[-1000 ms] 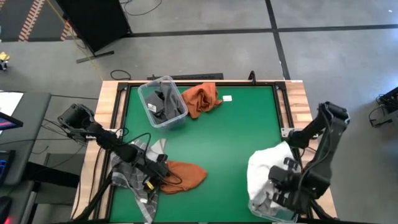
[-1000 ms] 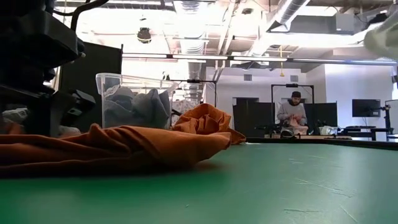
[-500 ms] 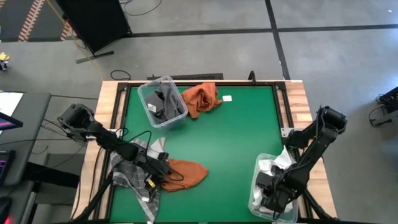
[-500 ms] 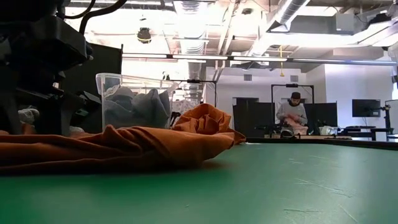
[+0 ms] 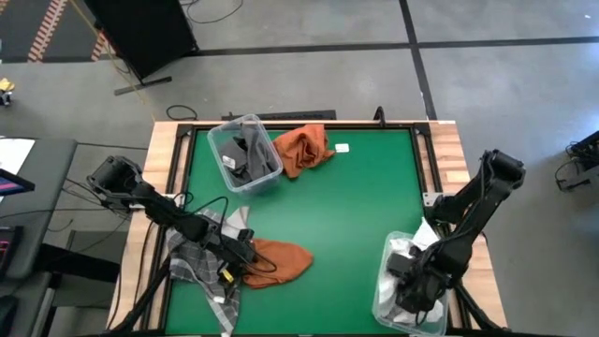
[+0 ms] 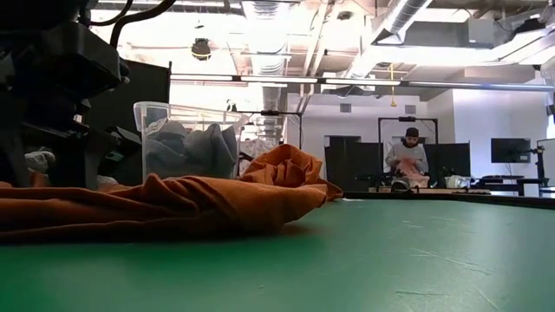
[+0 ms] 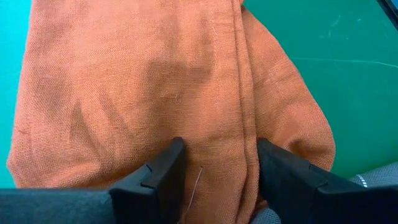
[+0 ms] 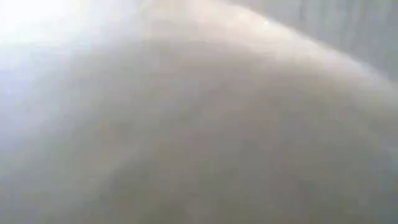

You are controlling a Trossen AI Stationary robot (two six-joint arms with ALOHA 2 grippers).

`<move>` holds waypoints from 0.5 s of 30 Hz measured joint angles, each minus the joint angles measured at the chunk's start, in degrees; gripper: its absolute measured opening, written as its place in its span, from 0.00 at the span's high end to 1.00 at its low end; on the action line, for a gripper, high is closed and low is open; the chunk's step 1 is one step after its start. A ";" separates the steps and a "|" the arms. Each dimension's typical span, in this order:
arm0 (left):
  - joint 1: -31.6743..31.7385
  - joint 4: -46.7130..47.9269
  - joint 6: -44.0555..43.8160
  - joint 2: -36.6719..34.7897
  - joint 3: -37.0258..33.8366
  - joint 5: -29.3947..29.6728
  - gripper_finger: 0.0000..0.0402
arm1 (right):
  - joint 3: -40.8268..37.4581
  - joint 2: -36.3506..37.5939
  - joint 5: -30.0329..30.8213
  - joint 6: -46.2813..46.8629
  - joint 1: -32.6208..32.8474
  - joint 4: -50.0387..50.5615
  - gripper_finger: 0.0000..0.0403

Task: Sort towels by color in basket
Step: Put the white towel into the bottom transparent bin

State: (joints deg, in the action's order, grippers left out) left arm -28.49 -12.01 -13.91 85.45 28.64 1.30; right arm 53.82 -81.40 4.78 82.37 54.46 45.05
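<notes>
The left gripper (image 7: 214, 180) rests on the rust-orange towel (image 5: 279, 263) at the table's (image 5: 346, 201) near-left edge, fingers (image 7: 166, 171) spread, cloth between them; grey plaid towel (image 5: 192, 262) just beside. A clear bin (image 5: 245, 154) of dark grey towels and another orange towel (image 5: 304, 148) lie at the far side; open green mid-table. The right gripper (image 5: 418, 285) is down in the near-right bin (image 5: 386, 271) among white towels (image 5: 404, 251); its jaws cannot be made out.

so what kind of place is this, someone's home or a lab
Most likely a robotics lab or workshop, not a home. Exposed ceiling ducts and strip lights run overhead, a person works at a bench among monitors in the background, and the green table stands on a bare concrete floor.
</notes>
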 joint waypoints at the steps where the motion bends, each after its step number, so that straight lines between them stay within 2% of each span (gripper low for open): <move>1: 0.00 0.02 0.03 0.00 0.00 0.00 0.55 | 0.00 1.18 0.01 0.11 -0.22 0.07 0.41; 5: 0.00 0.02 0.20 0.00 0.00 -0.02 0.55 | 0.00 6.03 1.00 0.13 -0.40 0.35 0.34; 15: -0.02 -2.06 2.37 0.04 -0.02 0.78 0.54 | 0.07 15.98 8.30 -1.96 -0.96 1.69 0.33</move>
State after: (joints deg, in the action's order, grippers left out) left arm -28.51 -14.07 -11.54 85.49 28.62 2.08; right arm 53.89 -65.43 13.08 80.41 53.50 46.74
